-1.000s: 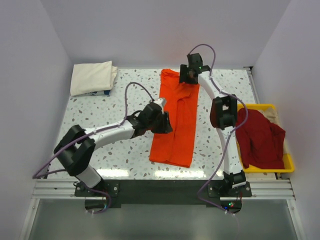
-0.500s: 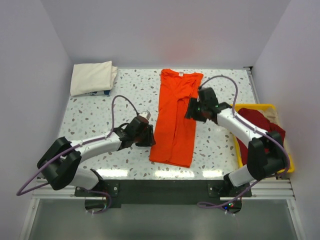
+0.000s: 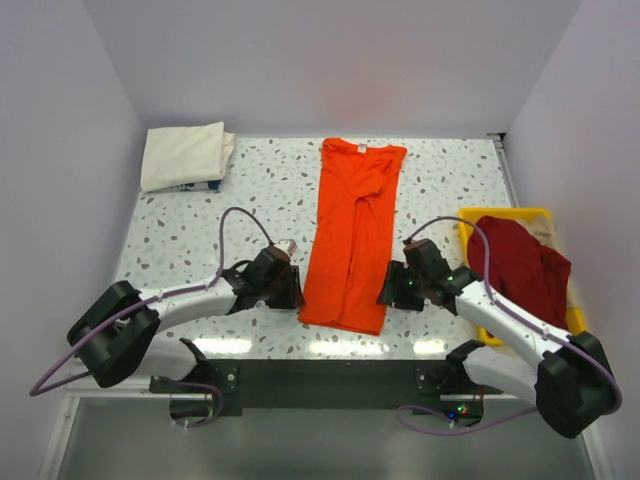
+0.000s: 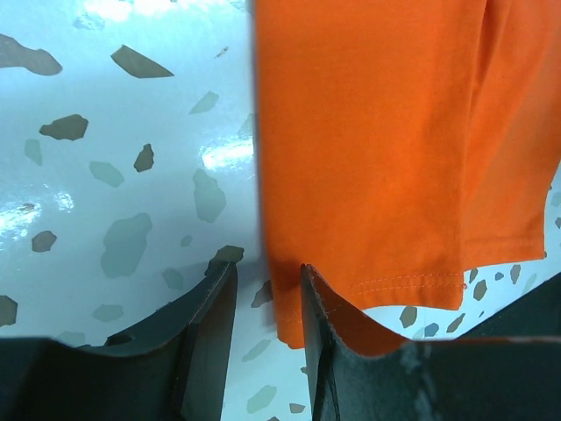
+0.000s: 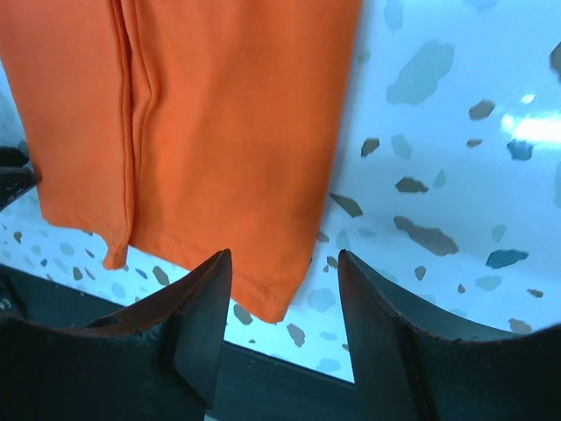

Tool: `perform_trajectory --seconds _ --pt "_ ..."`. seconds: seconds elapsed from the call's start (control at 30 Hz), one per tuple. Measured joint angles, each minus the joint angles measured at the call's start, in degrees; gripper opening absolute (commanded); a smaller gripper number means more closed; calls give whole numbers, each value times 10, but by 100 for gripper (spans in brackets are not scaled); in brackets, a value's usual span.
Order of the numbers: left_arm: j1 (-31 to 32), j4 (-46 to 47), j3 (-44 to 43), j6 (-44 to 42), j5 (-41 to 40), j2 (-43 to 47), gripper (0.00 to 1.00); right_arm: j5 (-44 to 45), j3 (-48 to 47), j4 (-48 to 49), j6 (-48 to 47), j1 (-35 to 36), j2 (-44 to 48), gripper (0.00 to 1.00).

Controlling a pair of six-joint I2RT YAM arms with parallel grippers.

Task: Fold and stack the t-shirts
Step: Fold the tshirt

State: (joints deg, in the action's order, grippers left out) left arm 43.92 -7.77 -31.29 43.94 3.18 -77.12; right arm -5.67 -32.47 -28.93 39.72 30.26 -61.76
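Observation:
The bright orange t-shirt (image 3: pixel 352 235) lies folded into a long strip down the middle of the table, collar at the far end. My left gripper (image 3: pixel 290 290) is low at its near left hem corner. In the left wrist view the jaws (image 4: pixel 267 276) stand open a narrow way, with the orange edge (image 4: pixel 368 132) partly between them. My right gripper (image 3: pixel 391 290) is at the near right hem corner. Its jaws (image 5: pixel 284 263) stand wide open around that corner of the orange cloth (image 5: pixel 219 114). A folded cream t-shirt (image 3: pixel 183 155) lies far left. A dark red t-shirt (image 3: pixel 520 270) lies crumpled in the tray.
A yellow plastic tray (image 3: pixel 505 212) stands at the table's right edge. The table's dark front edge (image 5: pixel 263 368) runs just in front of both hem corners. Grey walls close in the left, far and right sides.
The right arm swung from the collar at the far end down to the near right hem corner. The left gripper slid nearer along the left edge, and its jaws narrowed.

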Motion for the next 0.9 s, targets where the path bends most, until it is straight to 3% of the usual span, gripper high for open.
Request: perform_trajectory --seconds 0.37,0.9 --pt "14 1 2 -1 14 1 42 -70 58 -25 42 10 24 52" --pt "47 -2 17 3 22 15 34 -78 59 15 88 84 -28 52"
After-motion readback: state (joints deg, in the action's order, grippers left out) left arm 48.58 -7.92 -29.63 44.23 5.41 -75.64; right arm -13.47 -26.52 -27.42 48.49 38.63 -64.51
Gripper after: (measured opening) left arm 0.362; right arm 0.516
